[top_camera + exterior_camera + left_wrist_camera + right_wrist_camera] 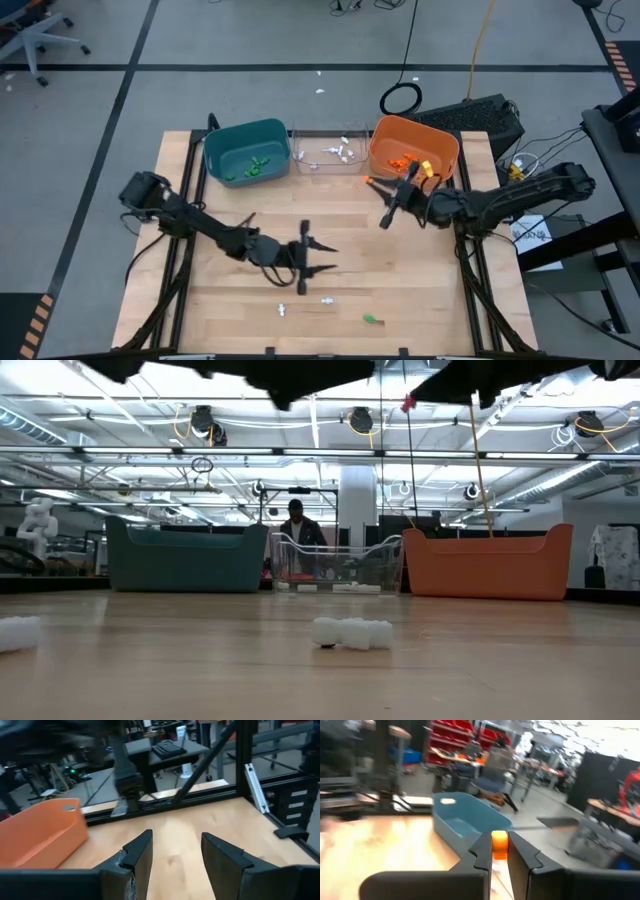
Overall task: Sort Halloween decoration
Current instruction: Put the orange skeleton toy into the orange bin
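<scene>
Near the lower edge of the high view, two small white trinkets (327, 299) and a green one (371, 319) lie on the table (400, 270). Above them the left gripper (318, 257) hovers with fingers apart, holding nothing. Farther back, the right gripper (500, 851) pinches an orange trinket (499, 844) beside the orange bin (440, 148), arm stretched left.
</scene>
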Controlling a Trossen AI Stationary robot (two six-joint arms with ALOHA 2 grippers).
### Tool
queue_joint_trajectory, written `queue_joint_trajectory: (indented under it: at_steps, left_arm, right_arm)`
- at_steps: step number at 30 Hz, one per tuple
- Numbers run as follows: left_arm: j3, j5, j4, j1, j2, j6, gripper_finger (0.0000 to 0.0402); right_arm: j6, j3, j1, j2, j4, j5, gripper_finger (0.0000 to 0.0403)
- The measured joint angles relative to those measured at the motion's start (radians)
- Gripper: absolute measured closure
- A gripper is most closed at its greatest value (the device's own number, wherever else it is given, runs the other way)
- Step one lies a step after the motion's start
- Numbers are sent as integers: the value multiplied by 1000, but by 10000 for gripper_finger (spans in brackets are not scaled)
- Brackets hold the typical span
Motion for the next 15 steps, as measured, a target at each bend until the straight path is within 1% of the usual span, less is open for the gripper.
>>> queue_joint_trajectory:
  at_steps: [6,10,13,15]
  left_arm:
    - [196,24,-70,0,168,0,235]
    - [324,29,-137,5,271,-1,235]
    - [414,54,-219,11,338,-8,235]
    - [468,82,-274,17,377,-43,235]
  right_arm:
    - [134,1,-127,-91,-261,-3,384]
    - [216,1,-228,-113,-419,-8,384]
    - [271,1,-316,-115,-502,-65,385]
    - [314,1,-377,-107,-545,-114,385]
